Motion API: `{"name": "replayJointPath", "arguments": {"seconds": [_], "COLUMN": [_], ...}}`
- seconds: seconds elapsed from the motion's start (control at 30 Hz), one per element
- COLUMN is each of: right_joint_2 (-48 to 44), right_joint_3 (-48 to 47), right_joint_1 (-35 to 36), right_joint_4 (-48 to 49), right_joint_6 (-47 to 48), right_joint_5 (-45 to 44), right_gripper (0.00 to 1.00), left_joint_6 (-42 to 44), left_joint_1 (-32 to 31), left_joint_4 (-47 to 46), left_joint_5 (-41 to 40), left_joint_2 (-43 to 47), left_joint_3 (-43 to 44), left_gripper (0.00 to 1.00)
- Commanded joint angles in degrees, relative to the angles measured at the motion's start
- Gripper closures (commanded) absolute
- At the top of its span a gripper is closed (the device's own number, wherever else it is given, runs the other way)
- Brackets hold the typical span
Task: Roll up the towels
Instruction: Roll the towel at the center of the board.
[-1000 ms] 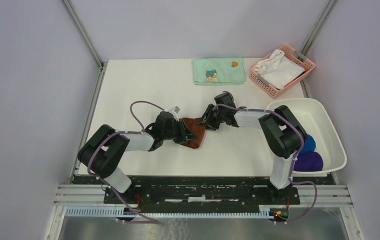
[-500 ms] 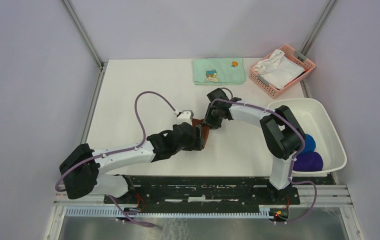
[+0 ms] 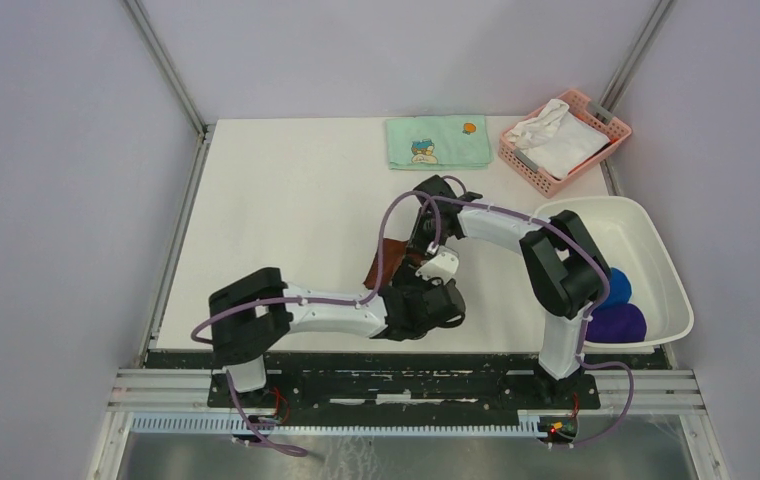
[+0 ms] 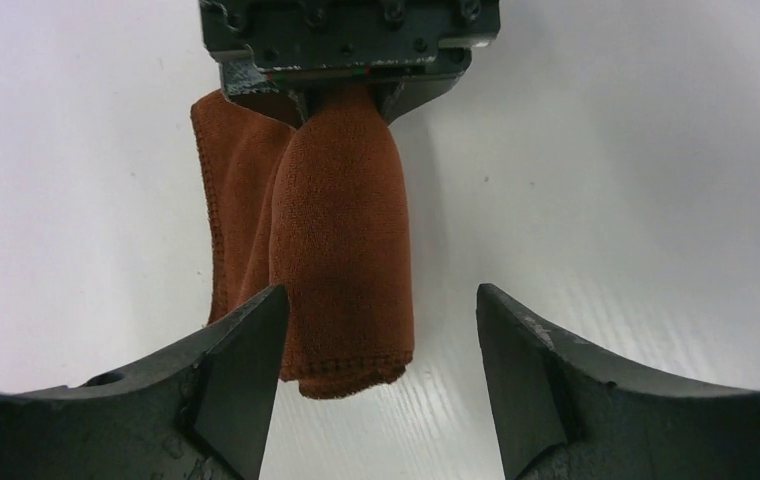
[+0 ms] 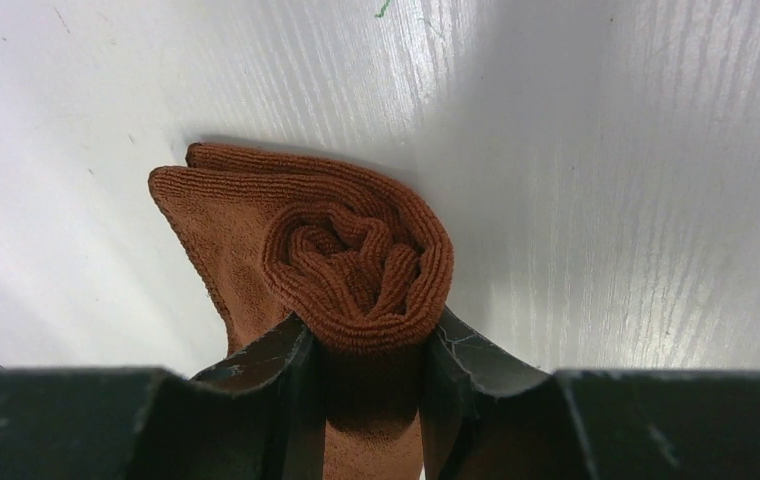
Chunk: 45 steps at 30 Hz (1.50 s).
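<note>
Table (image 3: 286,200), white w/ faint grain, holds rust towel (image 4: 346,230) betw lilac walls (image 3: 56,200).

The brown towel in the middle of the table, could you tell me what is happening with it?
The right gripper is shut on one end of the brown towel, which is rolled up on the table with one flap loose beside it. The left gripper stands open at the roll's other end, not gripping. The blue towel and purple towel lie in the white tub.

towel (image 3: 388,262) on table (image 3: 276,200), centre | two towels (image 3: 618,322) in tub (image 3: 658,252), right | basket (image 3: 528,162) behind tub
</note>
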State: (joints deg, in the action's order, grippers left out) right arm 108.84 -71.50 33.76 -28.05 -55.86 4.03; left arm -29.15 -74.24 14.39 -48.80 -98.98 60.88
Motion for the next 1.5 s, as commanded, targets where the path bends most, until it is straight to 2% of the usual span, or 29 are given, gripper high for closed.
{"name": "replayJointPath", "arguments": {"seconds": [0.0,0.2,0.4,0.5,0.63,0.73,0.8,0.93,1.13,1.27,1.47], "right_joint_2": [2.07,2.08,1.17,-0.53,-3.54,-6.10,-7.39,-9.22,-7.72,-6.14,-2.67], "right_joint_3": [-0.81,-0.64,-0.09,1.01,2.60,4.56,6.17,9.60,13.10,15.06,15.40], "right_joint_1": [0.20,0.21,0.22,0.10,-0.52,-1.22,-1.84,-2.75,-3.05,-3.20,-3.33], "right_joint_4": [-5.61,-5.10,-3.00,-0.57,2.53,6.42,9.57,16.82,26.88,30.85,34.40], "right_joint_6": [0.91,0.73,0.99,1.41,2.77,3.32,3.36,2.34,-1.75,-4.23,-5.65], "right_joint_5": [-2.10,-1.38,0.65,1.73,2.95,4.74,6.43,10.05,14.62,14.98,15.16], "right_gripper": [0.66,0.66,0.64,0.62,0.51,0.39,0.32,0.23,0.19,0.16,0.18], "left_joint_6": [6.32,7.06,5.08,3.09,0.41,-2.74,-4.87,-9.73,-17.86,-23.85,-31.74], "left_joint_1": [-0.18,-0.21,0.28,2.26,7.24,13.11,16.99,24.56,34.31,39.42,42.45], "left_joint_4": [-1.32,-1.27,0.77,0.14,-4.36,-8.68,-12.39,-19.00,-31.41,-39.28,-50.81], "left_joint_5": [-8.33,-7.84,-6.71,-2.43,9.41,23.00,31.66,47.41,65.76,74.48,82.48], "left_joint_2": [-4.48,-10.86,-12.76,-10.06,-2.24,3.41,6.60,9.71,7.73,4.08,-1.18], "left_joint_3": [2.97,4.41,4.57,2.62,-2.94,-7.96,-11.70,-18.36,-24.66,-27.63,-31.08], "left_gripper": [0.26,0.32,0.50,0.62,0.77,0.88,0.91,0.94,0.94,0.94,0.94]}}
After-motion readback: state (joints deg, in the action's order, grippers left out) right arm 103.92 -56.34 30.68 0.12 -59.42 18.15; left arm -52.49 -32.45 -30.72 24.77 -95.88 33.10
